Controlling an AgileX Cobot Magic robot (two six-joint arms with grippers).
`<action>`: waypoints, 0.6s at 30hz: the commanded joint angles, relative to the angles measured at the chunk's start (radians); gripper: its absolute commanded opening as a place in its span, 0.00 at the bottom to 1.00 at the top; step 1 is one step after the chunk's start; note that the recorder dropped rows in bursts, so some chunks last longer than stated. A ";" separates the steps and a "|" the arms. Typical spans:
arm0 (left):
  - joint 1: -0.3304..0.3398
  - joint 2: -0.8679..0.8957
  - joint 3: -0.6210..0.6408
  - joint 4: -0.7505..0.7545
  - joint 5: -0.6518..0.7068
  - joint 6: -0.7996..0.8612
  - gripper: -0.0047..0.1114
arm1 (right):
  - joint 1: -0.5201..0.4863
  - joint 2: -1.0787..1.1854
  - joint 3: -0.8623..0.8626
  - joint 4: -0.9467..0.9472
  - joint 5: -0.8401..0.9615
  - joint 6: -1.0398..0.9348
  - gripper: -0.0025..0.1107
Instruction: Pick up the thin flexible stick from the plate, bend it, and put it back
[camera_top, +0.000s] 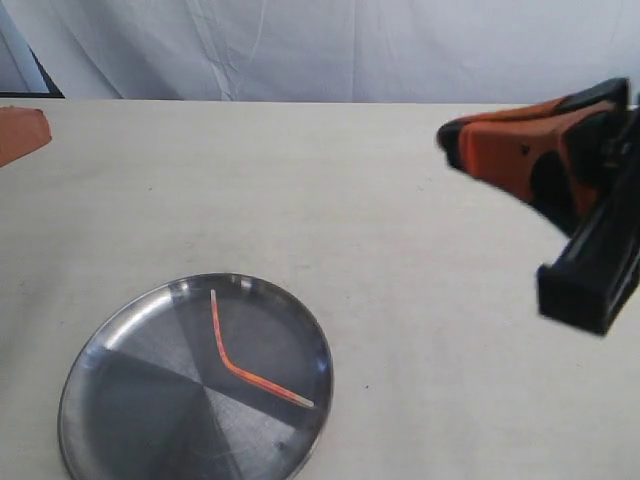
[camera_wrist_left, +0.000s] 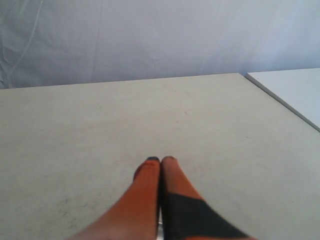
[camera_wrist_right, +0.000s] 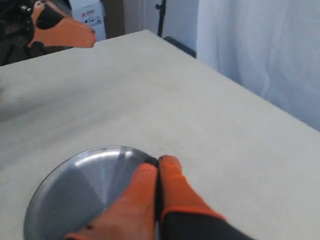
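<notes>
Left gripper, right gripper pinched closed, empty; kinked stick lies on plate.

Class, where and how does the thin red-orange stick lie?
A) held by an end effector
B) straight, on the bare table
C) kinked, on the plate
C: the stick lies inside the plate, with a clear bend near its middle.

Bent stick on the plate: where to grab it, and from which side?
Probably the stick on a straight leg just beside its kink, from straight above, jaws closing across it. It lies flat on the plate and is very thin. The low rim blocks a side approach, and the kink sits well inside it.
</notes>
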 joint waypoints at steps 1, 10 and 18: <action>-0.004 -0.004 0.000 -0.011 0.006 0.003 0.04 | -0.212 -0.101 0.044 -0.025 -0.022 0.022 0.02; -0.004 -0.004 0.000 -0.011 0.005 0.003 0.04 | -0.661 -0.430 0.245 -0.011 0.070 0.063 0.02; -0.004 -0.004 0.000 -0.011 0.007 0.006 0.04 | -0.663 -0.647 0.574 -0.011 -0.037 0.068 0.02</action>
